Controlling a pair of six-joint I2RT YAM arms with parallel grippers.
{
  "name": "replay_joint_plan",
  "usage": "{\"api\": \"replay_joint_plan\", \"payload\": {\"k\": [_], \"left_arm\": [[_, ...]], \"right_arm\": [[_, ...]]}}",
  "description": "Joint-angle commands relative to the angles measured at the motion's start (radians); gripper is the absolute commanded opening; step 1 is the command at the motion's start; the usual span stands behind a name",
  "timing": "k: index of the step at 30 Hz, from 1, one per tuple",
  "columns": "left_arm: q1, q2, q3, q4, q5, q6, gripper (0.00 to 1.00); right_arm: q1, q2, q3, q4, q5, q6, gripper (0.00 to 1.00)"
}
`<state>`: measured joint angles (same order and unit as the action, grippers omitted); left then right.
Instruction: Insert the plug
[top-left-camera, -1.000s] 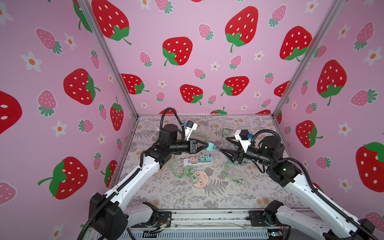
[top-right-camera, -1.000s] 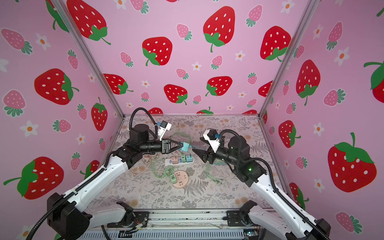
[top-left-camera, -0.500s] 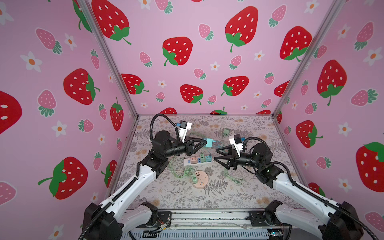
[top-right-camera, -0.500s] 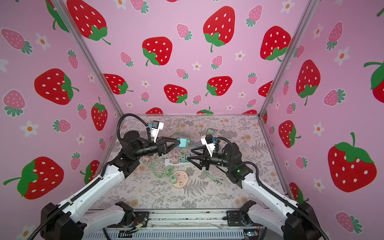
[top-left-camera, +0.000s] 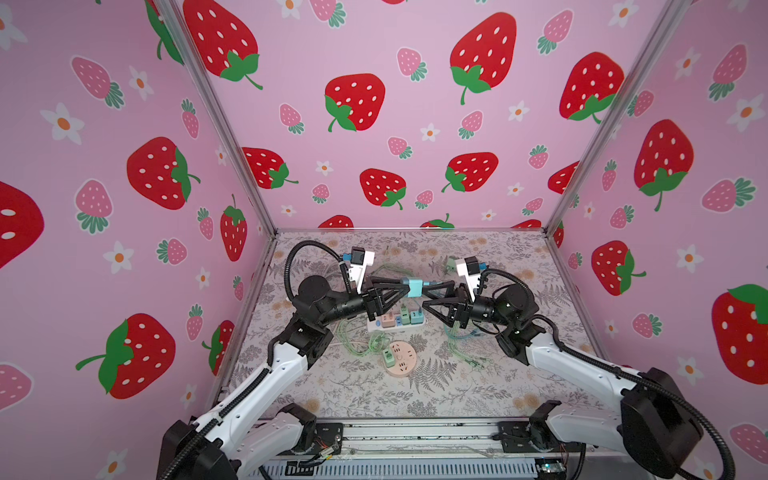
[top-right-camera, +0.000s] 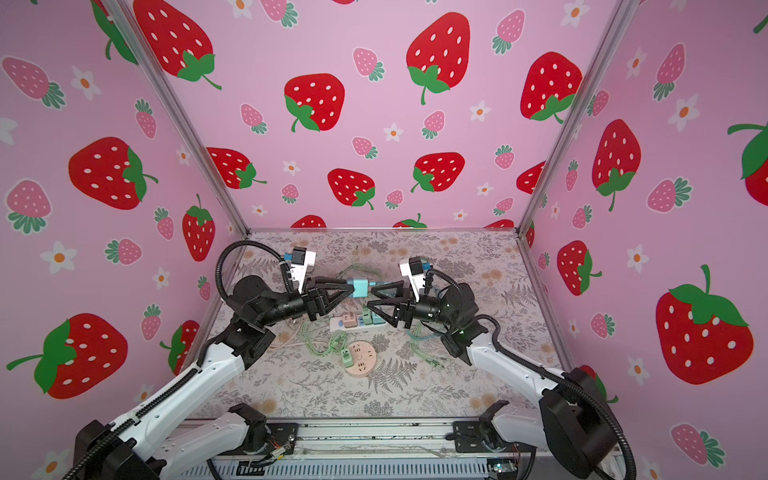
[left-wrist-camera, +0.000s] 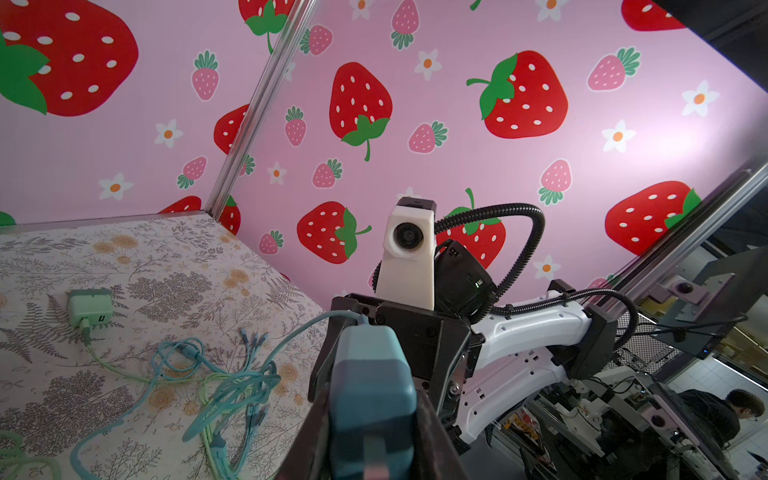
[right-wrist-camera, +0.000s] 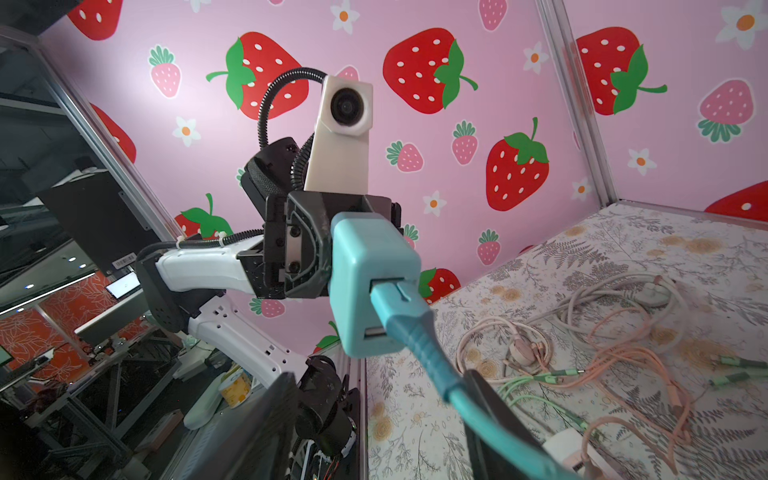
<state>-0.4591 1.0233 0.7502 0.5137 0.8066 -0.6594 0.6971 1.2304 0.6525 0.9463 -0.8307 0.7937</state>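
The plug (top-left-camera: 414, 286) (top-right-camera: 360, 287) is a teal cube charger held in the air above the table's middle. My left gripper (top-left-camera: 405, 287) (top-right-camera: 351, 289) is shut on the plug, and its dark fingers (left-wrist-camera: 434, 440) press both sides of the plug (left-wrist-camera: 372, 386). A teal cable (right-wrist-camera: 419, 340) sits in the plug's (right-wrist-camera: 370, 282) end face and hangs away. My right gripper (top-left-camera: 424, 297) (top-right-camera: 369, 298) faces the plug's cable end. The right gripper (right-wrist-camera: 378, 376) is open. The cable runs between its fingers, close against one finger (right-wrist-camera: 486, 411).
A white power strip (top-left-camera: 374, 326) (top-right-camera: 336, 324) with several coloured chargers lies below the grippers. In front of it sits a round pink socket (top-left-camera: 405, 361) (top-right-camera: 365, 361). Loose green and teal cables (left-wrist-camera: 232, 382) and pink cables (right-wrist-camera: 602, 332) lie on the floral mat. A green charger (left-wrist-camera: 89, 307) lies further back.
My right gripper has come in close to the plug's cable end, and its jaws have narrowed. My left gripper keeps the plug at nearly the same spot.
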Motion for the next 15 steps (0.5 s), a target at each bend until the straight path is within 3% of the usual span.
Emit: {"api": "replay_joint_plan", "payload": {"k": [1, 15], "left_arm": [[-0.007, -0.022, -0.013, 0.091, 0.034, -0.002, 0.00], [-0.024, -0.023, -0.052, 0.147, 0.029, 0.006, 0.00]], "right_arm": [[-0.002, 0.018, 0.046, 0.134, -0.022, 0.085, 0.64], [0.018, 0.096, 0.129, 0.170, -0.028, 0.113, 0.52]]}}
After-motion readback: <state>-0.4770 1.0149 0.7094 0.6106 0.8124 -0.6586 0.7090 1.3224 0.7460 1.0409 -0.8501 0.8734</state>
